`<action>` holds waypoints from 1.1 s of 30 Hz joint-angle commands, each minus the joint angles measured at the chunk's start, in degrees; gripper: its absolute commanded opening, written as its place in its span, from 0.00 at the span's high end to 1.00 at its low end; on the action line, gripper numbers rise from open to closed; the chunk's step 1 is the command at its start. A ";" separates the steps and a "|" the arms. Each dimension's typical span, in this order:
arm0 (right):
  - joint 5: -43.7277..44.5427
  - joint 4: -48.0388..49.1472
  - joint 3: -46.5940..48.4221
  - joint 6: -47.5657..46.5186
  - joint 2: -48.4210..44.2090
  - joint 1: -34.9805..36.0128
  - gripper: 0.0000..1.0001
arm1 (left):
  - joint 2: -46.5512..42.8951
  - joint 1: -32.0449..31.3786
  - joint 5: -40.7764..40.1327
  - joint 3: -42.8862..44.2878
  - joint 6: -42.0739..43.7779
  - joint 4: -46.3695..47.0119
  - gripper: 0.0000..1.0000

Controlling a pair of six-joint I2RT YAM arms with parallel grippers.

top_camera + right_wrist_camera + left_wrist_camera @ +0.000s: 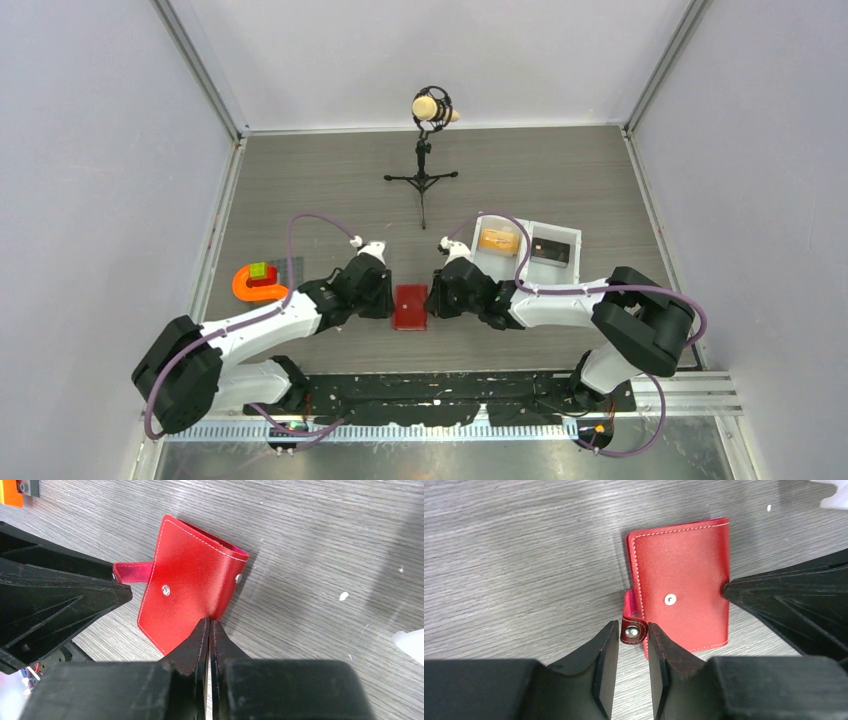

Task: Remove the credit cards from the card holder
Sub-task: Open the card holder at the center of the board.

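The card holder point(684, 580) lies closed and flat on the grey wood-grain table point(524, 555), right of centre in the left wrist view and at the middle of the overhead frame between the two arms. Its snap strap point(631, 632) hangs loose off the lower left edge of the cover, stud facing up, with the matching snap bare on the cover, so the clasp looks undone. The left gripper point(632, 626) straddles that strap with its jaws narrowly apart. The tab about fills the space between them, so whether it is pinched I cannot tell. The right gripper point(209, 622) has its jaws pressed together, and its tip touches the holder's opposite edge, apparently bracing it. I judge the step in hand to be opening the holder; no card is out yet. The next move seems to call for closing on the strap and swinging the cover open while the other arm keeps the holder from sliding, and the thin, floppy tab could slip free. The credit cards cannot be seen at all. A pink sliver shows along the holder's top edge, but whether that is lining or a card I cannot tell. The inner pockets are hidden under the cover. In the overhead frame the arms cover both sides of the holder, hiding the strap. To the upper right of the holder, well apart from it, stands a white tray point(575, 235) holding an orange block point(498, 240).
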 commanded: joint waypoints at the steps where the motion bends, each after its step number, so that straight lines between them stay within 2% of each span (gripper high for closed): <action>1: -1.14 0.68 0.70 -3.88 -1.32 -0.43 0.95 | -0.62 0.37 -1.44 -1.01 -0.45 0.26 0.68; 12: -3.15 1.31 1.01 -7.18 -1.11 -0.48 0.95 | 1.71 3.47 1.71 -2.14 0.09 4.01 0.56; 20: -5.15 0.18 1.96 -9.28 -0.83 -0.60 0.95 | 1.19 5.21 5.81 -3.62 0.92 9.08 0.55; 24: -5.14 -0.18 2.29 -9.51 -0.65 -0.96 0.95 | 1.53 5.42 8.83 -4.35 0.80 10.81 0.62; 28: -5.31 -0.97 2.90 -9.54 -0.36 -1.46 0.95 | 1.48 5.46 9.48 -4.50 0.84 9.77 0.79; 30: -5.06 -1.61 3.22 -9.40 -0.77 -1.57 0.92 | 0.26 5.51 9.90 -4.84 0.49 9.20 0.90; 33: -4.96 -3.28 3.95 -8.69 -2.28 -1.58 0.82 | -2.33 5.52 11.94 -5.94 -0.55 10.15 1.00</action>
